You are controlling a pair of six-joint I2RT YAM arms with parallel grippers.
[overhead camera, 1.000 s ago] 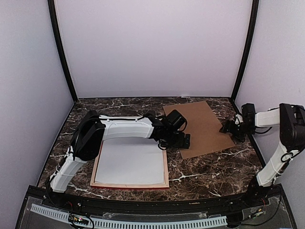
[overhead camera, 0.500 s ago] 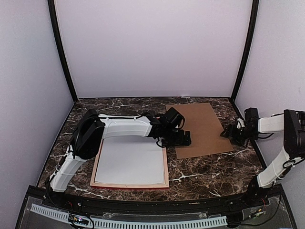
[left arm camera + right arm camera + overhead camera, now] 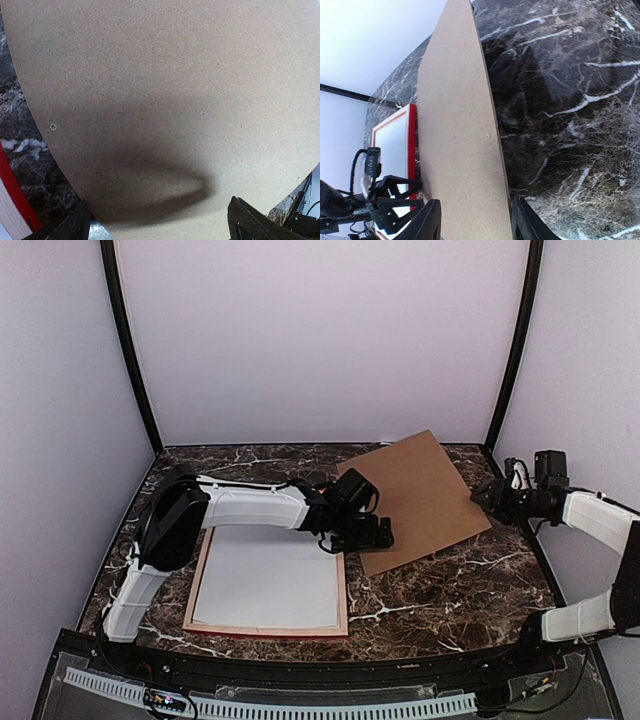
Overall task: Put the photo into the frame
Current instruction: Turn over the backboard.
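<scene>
The frame point(image 3: 347, 586) lies back up at the near left, pale wood with a red outer edge point(image 3: 411, 145). A white sheet point(image 3: 268, 580) fills it. The photo's dark print shows in no view. The plain brown backing board point(image 3: 420, 495) slopes, with its right side raised. My right gripper point(image 3: 487, 497) is closing on the board's right edge point(image 3: 475, 212), one finger on each face. My left gripper point(image 3: 378, 534) is open at the board's low near-left edge. Its fingers stand wide apart, and the board point(image 3: 165, 90) fills the left wrist view in front of them point(image 3: 160, 216).
The dark marble table point(image 3: 440, 600) has white walls behind and at both sides, with black posts at the back corners. A black rail runs along the near edge. The left arm reaches across above the frame's far edge. The frame's red edge also shows in the left wrist view point(image 3: 15, 195).
My right gripper has risen and drawn back right, lifting the board's right side from flat to a slope. My left gripper has shifted slightly left at the board's low edge.
</scene>
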